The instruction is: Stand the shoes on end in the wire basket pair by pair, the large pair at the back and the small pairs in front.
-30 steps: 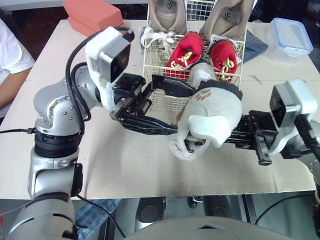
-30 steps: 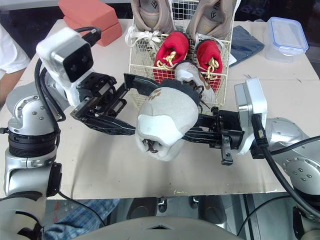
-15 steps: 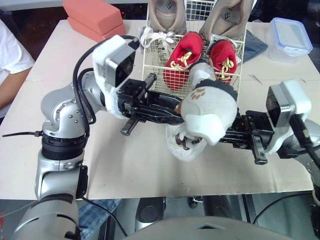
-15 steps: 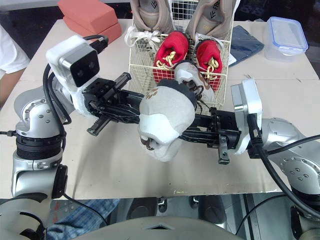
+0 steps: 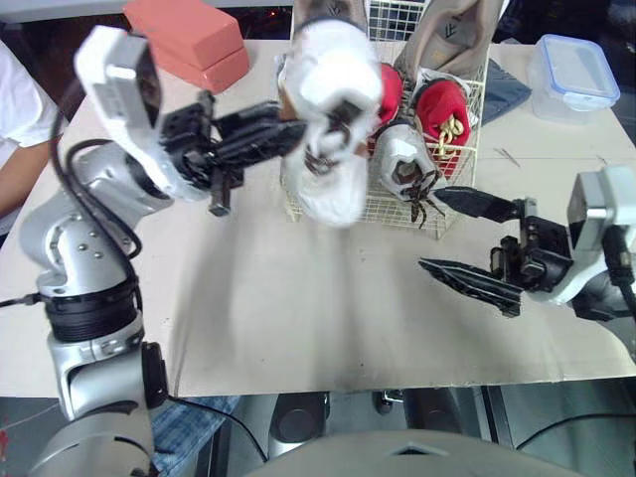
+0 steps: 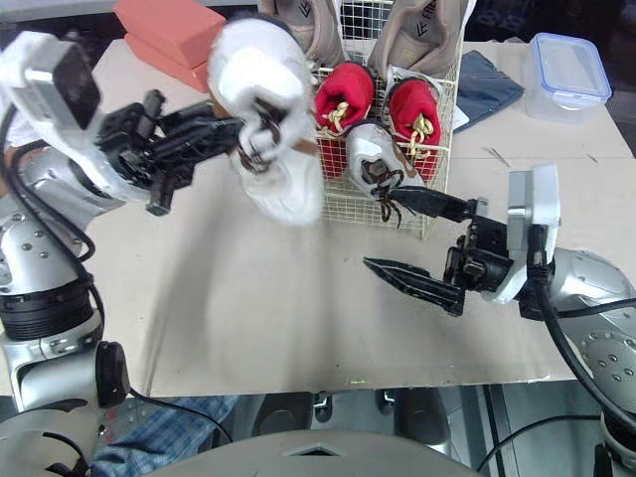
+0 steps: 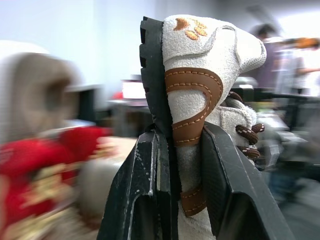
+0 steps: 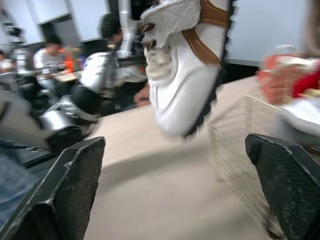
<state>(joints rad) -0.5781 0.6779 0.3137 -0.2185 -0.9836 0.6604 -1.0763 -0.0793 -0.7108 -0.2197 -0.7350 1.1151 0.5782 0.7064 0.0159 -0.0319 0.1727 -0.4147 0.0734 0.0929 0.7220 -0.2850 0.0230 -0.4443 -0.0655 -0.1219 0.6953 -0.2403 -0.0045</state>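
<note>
My left gripper (image 5: 288, 134) is shut on a small white shoe (image 5: 333, 109) with brown trim and holds it in the air by the front left corner of the wire basket (image 5: 397, 204). In the left wrist view the fingers (image 7: 145, 190) pinch the shoe's middle, below the heel (image 7: 192, 75). Its white mate (image 5: 402, 164) stands on end at the basket's front. Behind the mate stands the red pair (image 5: 442, 114), and the large beige pair (image 5: 452, 30) is at the back. My right gripper (image 5: 434, 231) is open and empty, well above the table in front of the basket's right corner.
Coral blocks (image 5: 189, 30) lie at the back left of the table. A lidded plastic box (image 5: 574, 75) and a blue cloth (image 5: 505, 89) sit right of the basket. A person's white sleeve (image 5: 20, 119) is at the left edge.
The left gripper shut on the white shoe while the right let go and opened. The left arm then swung the shoe up and left to the basket's corner, and the right drew back.
</note>
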